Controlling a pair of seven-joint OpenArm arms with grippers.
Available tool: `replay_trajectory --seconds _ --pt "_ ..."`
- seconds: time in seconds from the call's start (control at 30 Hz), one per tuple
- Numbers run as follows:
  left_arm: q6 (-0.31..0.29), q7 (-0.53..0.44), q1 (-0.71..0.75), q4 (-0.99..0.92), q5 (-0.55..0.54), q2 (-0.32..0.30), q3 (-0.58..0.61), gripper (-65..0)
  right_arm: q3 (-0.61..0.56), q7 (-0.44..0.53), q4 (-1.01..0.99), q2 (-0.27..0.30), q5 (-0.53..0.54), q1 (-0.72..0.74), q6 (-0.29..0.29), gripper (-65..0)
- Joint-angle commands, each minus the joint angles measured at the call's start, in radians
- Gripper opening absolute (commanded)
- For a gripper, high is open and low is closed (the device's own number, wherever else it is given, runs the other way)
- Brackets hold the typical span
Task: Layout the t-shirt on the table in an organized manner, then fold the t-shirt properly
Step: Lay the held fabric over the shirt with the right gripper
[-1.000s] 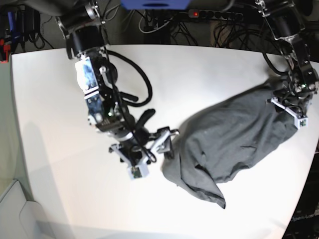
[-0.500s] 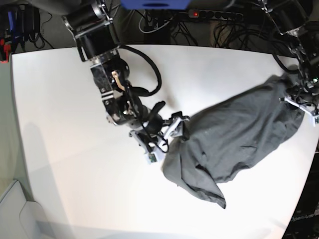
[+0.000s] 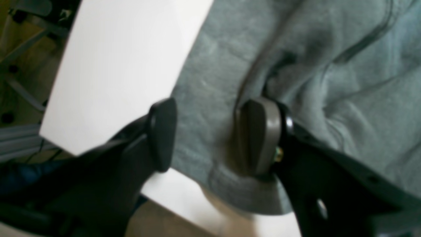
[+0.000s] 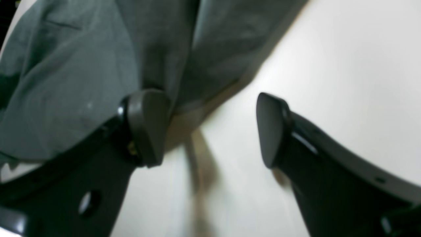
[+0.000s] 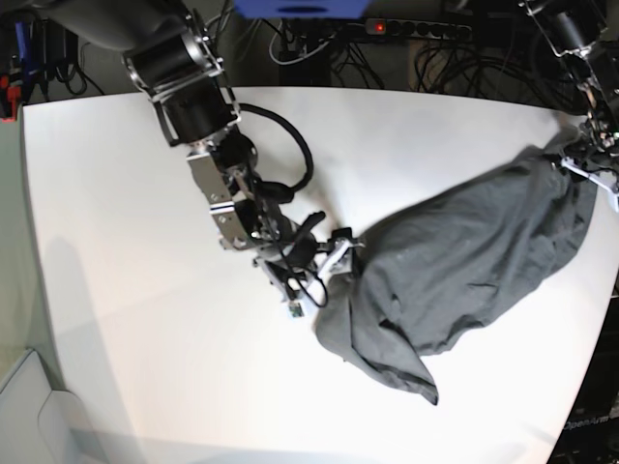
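The dark grey t-shirt (image 5: 464,261) lies crumpled on the right half of the white table (image 5: 145,290), one end nearly reaching the right edge. My left gripper (image 5: 592,166) is at that end. In the left wrist view its jaws (image 3: 210,138) stand apart astride the t-shirt (image 3: 329,65), one finger (image 3: 260,138) pressed into a fold, with the hem lying just short of the table's edge. My right gripper (image 5: 334,261) is open at the shirt's left edge. In the right wrist view (image 4: 210,130) one finger (image 4: 148,128) touches the t-shirt (image 4: 82,65) and the other is over bare table (image 4: 345,65).
Behind the table's far edge are tangled cables and a power strip (image 5: 377,27). The right table edge runs just beside my left gripper, and the floor shows past the table corner (image 3: 59,144) in the left wrist view.
My right gripper has slid rightward up to the shirt's left edge. My left gripper has moved back and right, and the shirt's right end has stretched along with it.
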Motion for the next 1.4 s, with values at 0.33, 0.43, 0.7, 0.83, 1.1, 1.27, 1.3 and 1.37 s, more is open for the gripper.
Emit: replay_trajectory --seconds 0.33,0.43,0.7,0.83,1.1,1.27,1.3,1.37 --pt "0.003 -0.018 -0.011 -0.025 -0.002 -0.017 -0.002 -31.6 0.002 0.020 0.015 -0.070 0.008 0.023 0.127 -22.0" --pt "0.003 -0.018 -0.011 -0.023 -0.002 -0.015 -0.002 -31.6 0.002 0.026 0.015 -0.077 0.008 0.021 0.127 -22.6" --pt "0.003 -0.018 -0.011 -0.022 -0.002 -0.015 -0.002 -31.6 0.000 0.026 0.013 -0.077 0.008 0.011 0.127 -53.9" --pt "0.003 -0.018 -0.011 -0.022 -0.002 -0.015 -0.002 -31.6 -0.001 0.020 0.021 -0.077 0.008 0.009 0.125 -65.0" --pt "0.003 -0.018 -0.011 -0.020 -0.002 -0.015 -0.002 -31.6 -0.007 -0.010 0.423 -0.067 0.003 -0.121 0.120 -65.0" --pt "0.003 -0.018 -0.011 -0.018 -0.002 -0.015 -0.002 -31.6 -0.086 -0.207 0.708 -0.070 0.003 -0.135 0.120 -65.0" --pt "0.003 -0.018 -0.011 -0.018 -0.002 -0.015 -0.002 -31.6 -0.113 -0.225 0.755 -0.070 0.003 -0.135 0.120 -65.0" --pt "0.003 -0.018 -0.011 -0.018 -0.004 -0.015 -0.002 -31.6 -0.172 -0.254 0.830 -0.077 0.003 -0.124 0.120 -65.0"
